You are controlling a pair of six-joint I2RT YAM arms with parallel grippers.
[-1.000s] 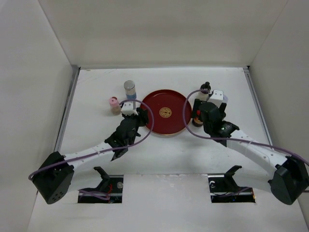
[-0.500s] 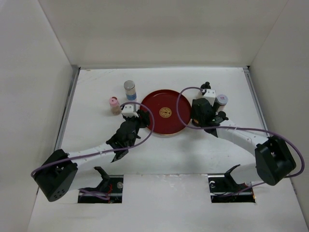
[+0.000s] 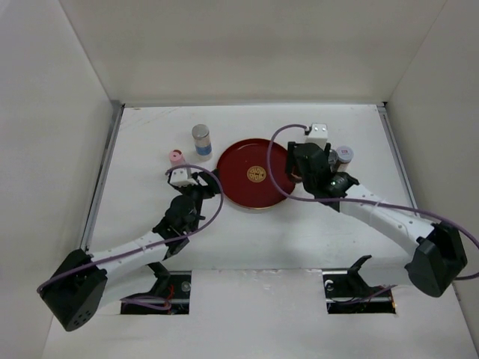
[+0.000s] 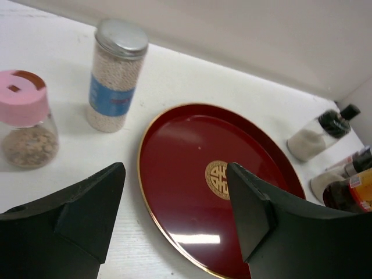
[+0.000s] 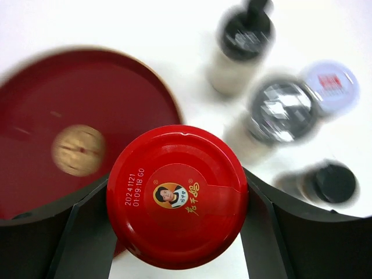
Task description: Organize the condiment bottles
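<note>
The top external camera looks down from above and behind the robot, far enough back to take in the whole table [image 3: 150, 142]. The left wrist camera sits low and near the table, facing forward between the fingers of the left tool [image 4: 174, 174] across the red plate [image 4: 174, 145] toward the far wall [image 4: 261, 35]. The right wrist camera looks almost straight down, very close, onto the red-capped jar [image 5: 177, 174] between the fingers of the right tool [image 5: 177, 197]. All three views share the plate, and both wrist views also catch the black-capped bottle [image 4: 325, 125] beside it.
</note>
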